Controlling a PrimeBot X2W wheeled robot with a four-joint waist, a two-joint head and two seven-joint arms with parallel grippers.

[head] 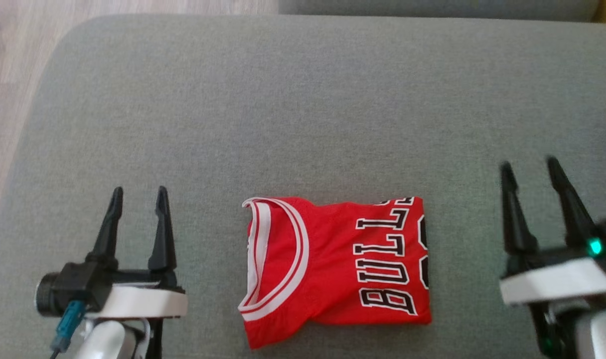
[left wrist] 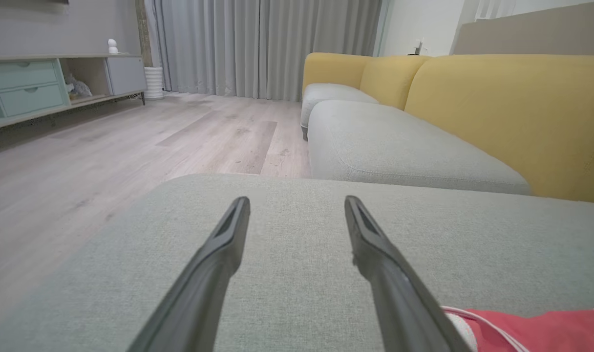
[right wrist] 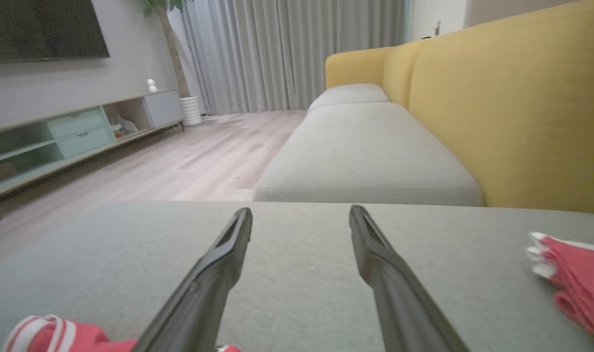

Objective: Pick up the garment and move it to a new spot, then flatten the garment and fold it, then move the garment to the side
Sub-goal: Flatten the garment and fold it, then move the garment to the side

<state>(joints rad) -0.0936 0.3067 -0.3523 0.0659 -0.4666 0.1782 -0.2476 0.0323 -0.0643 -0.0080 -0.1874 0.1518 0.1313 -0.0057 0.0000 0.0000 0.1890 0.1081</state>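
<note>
Left claw (head: 139,190), right claw (head: 528,162) gape, clear of jersey (head: 333,269) edges.

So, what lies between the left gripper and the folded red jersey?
Only bare grey cushion. The head view shows the left gripper and the red jersey apart, with nothing lying between them.

A home living room: yellow-backed sofa (left wrist: 497,112), grey curtains (left wrist: 258,44), wall television (right wrist: 43,29), low sideboard (left wrist: 43,83), pale wood floor (left wrist: 106,156).

garment (left wrist: 536,330): cut by bottom edge | red-and-white cloth (right wrist: 578,274): cut by right edge, kind unclear
</note>
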